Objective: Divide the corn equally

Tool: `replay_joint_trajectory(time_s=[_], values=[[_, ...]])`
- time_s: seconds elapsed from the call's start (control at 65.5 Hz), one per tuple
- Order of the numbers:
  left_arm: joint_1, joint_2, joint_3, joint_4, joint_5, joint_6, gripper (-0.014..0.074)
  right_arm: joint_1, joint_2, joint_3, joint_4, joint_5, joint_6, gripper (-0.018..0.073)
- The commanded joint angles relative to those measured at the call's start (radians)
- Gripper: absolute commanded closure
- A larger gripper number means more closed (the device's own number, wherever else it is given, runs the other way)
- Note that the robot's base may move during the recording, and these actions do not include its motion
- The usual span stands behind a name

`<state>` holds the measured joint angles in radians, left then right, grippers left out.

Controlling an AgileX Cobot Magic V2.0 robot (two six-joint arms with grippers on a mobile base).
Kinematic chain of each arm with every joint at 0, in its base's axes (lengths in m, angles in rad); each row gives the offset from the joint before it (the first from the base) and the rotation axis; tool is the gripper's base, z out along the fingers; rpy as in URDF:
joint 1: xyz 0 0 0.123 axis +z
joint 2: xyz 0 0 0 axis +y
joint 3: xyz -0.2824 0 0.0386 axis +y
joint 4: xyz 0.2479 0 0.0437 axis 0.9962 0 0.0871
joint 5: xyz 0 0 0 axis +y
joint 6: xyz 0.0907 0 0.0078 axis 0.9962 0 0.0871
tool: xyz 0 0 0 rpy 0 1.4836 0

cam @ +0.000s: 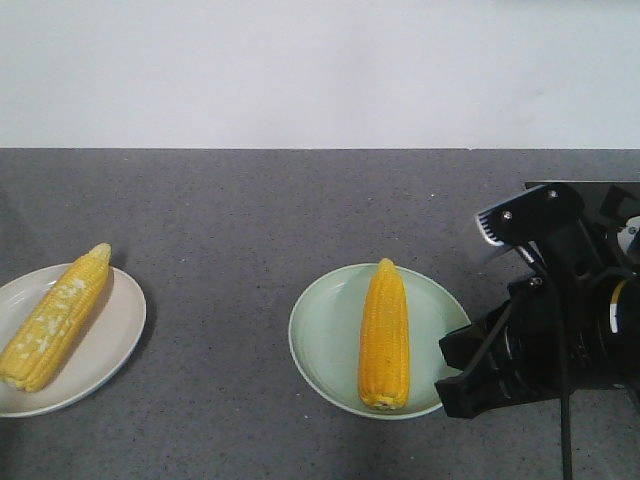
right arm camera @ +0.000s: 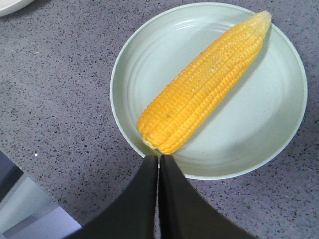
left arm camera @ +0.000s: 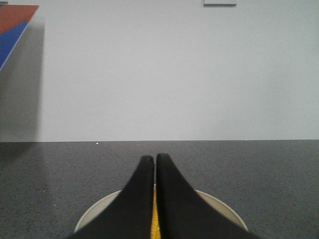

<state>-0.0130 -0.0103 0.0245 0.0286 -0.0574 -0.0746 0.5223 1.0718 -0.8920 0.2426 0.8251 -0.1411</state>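
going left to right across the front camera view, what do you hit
beige plate holding the pale patchy corn → bare grey table → green plate holding the deep yellow corn → right gripper, black, at the green plate's right edge

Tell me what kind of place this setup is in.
Probably a kitchen-like setup: a grey speckled tabletop, a plain white wall, what looks like a black stovetop at the right edge, and two plates, each with one corn cob.

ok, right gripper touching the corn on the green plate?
Apart. Front view shows bare green plate between the right gripper and the corn; wrist view is ambiguous.
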Motion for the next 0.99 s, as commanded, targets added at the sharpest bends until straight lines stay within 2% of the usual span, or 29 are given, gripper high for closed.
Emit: replay_joint_trajectory(time_s=[0.0, 0.55, 0.611, 0.702, 0.916, 0.977], values=[[0.003, -0.017, -0.022, 0.0, -0.076, -0.009, 0.0604, 0.003, -0.019, -0.025, 0.008, -0.043, -0.007, 0.0569], [0.003, -0.017, -0.022, 0.0, -0.076, -0.009, 0.0604, 0.003, -0.02, -0.025, 0.008, -0.047, -0.007, 0.0569], [0.003, -0.017, -0.022, 0.0, -0.075, -0.009, 0.0604, -0.007, -0.043, -0.019, -0.026, -0.05, -0.015, 0.0569], [0.003, -0.017, -0.022, 0.0, -0.074, -0.009, 0.0604, -0.078, -0.106, 0.032, -0.048, -0.105, -0.034, 0.0569], [0.003, -0.017, -0.022, 0.0, -0.071, -0.009, 0.0604, -0.351, -0.357, 0.252, -0.058, -0.341, -0.045, 0.0566], [0.003, -0.017, -0.022, 0.0, -0.071, -0.009, 0.0604, -0.401, -0.449, 0.319, -0.06, -0.404, -0.065, 0.0566]])
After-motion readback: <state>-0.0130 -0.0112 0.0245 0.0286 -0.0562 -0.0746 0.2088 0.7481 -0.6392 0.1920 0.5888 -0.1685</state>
